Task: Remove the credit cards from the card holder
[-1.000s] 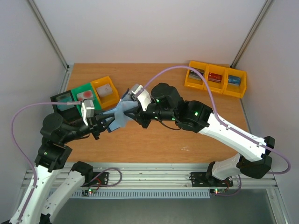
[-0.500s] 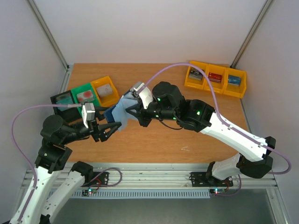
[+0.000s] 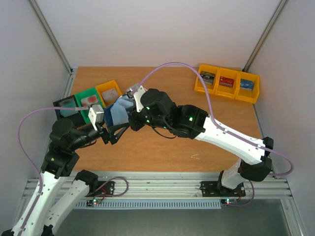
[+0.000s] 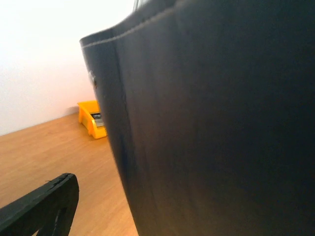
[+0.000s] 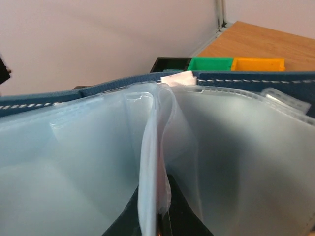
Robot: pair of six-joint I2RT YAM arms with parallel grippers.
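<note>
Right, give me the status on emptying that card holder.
Done, apparently: a red-marked card lies in the green bin and a pale card in the yellow bin beside it. In hand: the right gripper is shut on the card holder, spread open; the left gripper is open, holding nothing. Left: a pale corner pokes above the sleeves, so a card may remain.

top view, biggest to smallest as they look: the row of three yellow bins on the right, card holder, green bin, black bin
1. row of three yellow bins, clearly largest.
2. green bin, black bin and card holder look about alike; the holder is held up nearer the camera, so unranked.
</note>
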